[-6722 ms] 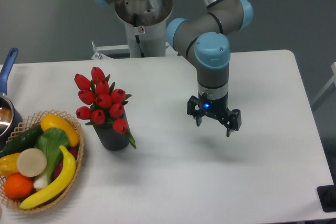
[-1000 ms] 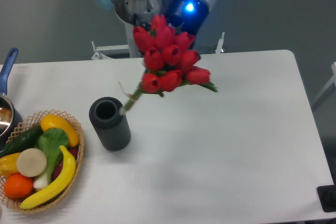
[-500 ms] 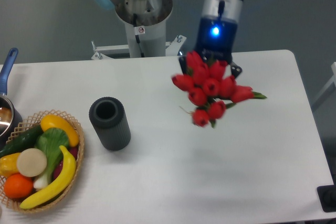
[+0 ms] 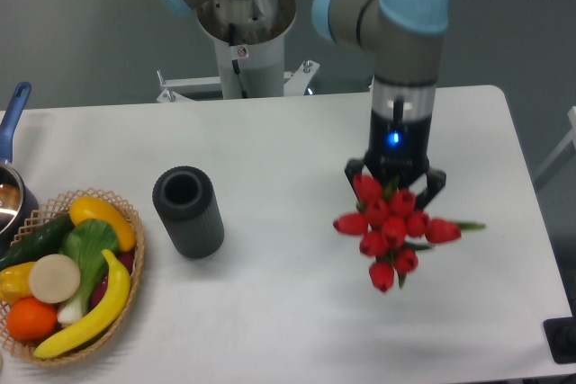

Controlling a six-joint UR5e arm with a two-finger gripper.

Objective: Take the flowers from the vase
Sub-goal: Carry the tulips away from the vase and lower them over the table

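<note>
The flowers (image 4: 392, 229), a tight bunch of red tulip buds with a few green leaves, hang over the right part of the table, well clear of the vase. My gripper (image 4: 394, 188) points down right above the bunch and is shut on it; the buds hide the fingertips and the stems. The vase (image 4: 187, 211), a dark grey cylinder with a round open mouth, stands upright and empty at the left centre of the table, far to the left of my gripper.
A wicker basket (image 4: 132, 278) with banana, squash, cucumber, orange and other produce sits at the front left corner. A metal pot with a blue handle (image 4: 13, 114) is at the left edge. The robot's base column (image 4: 243, 38) stands behind the table.
The flowers came out of the vase in my shut gripper. Over the last second they travelled from above the table's rear centre to the right and down toward the front.
</note>
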